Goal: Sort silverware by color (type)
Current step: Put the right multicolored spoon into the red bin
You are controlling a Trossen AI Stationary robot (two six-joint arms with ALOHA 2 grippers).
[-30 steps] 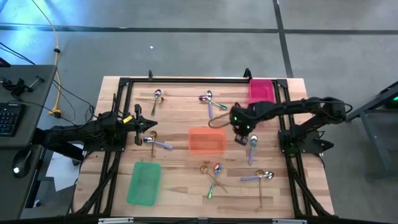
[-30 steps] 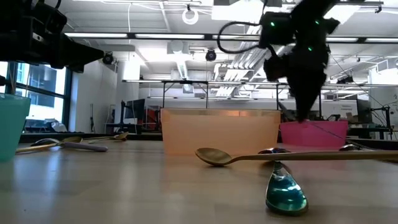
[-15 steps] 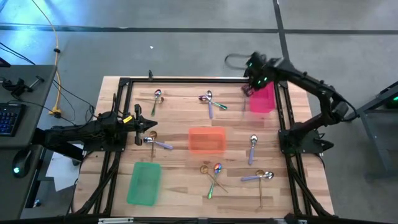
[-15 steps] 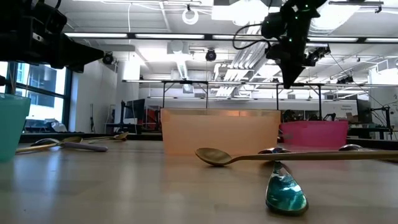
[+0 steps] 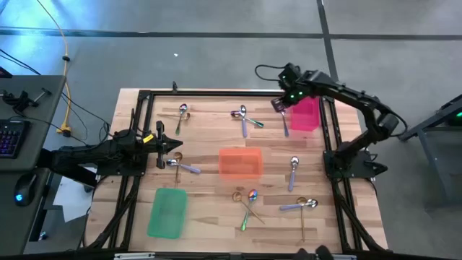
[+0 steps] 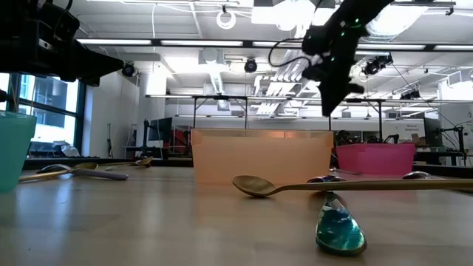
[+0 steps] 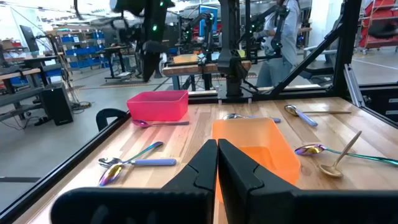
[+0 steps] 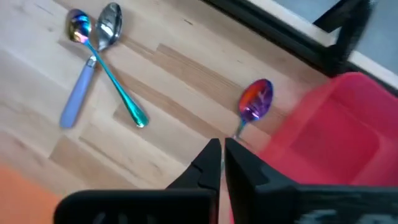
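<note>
One iridescent spoon (image 5: 284, 123) newly beside pink tray (image 5: 304, 114), right end effector (image 5: 280, 105) closed, empty, shifted leftward.

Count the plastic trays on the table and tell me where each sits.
3: a pink tray at the far right edge, an orange tray in the middle, and a green tray near the front left.

Silverware (image 5: 247, 204) scattered flat on wood: silver, gold, iridescent, purple-handled

Glossy iridescent metal spoon (image 8: 255, 99); smooth pink plastic tray (image 8: 336, 134); matt pale wood table (image 8: 155, 93).
</note>
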